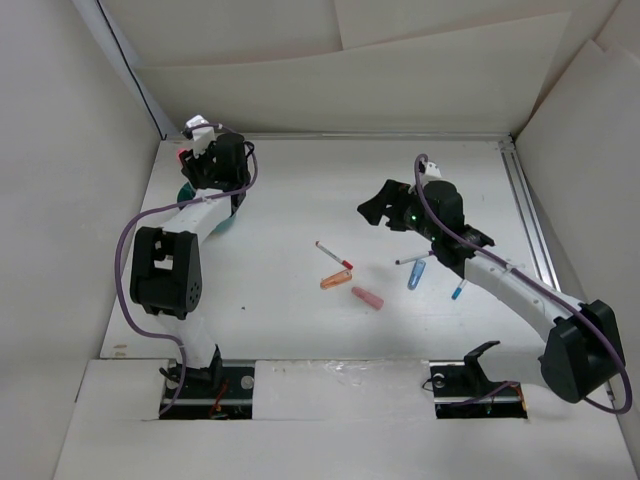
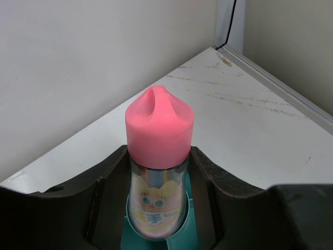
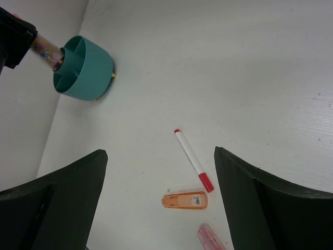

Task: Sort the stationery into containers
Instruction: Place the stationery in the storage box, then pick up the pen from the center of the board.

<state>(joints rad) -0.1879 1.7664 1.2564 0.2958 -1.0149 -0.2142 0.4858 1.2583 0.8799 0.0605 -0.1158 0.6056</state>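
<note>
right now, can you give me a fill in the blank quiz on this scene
1. The left gripper is shut on a marker with a ___ cap.
2. The cup sits below the ___ gripper.
3. The right gripper is ___ and holds nothing.
4. The white pen on the table has a ___ cap.
Missing words: pink; left; open; red.

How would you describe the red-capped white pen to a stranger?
On the white table, near the middle, three pieces lie close together. The white pen is the uppermost in the overhead view. It alone is long and thin, red-capped; the orange piece and pink piece are stubby.
</note>
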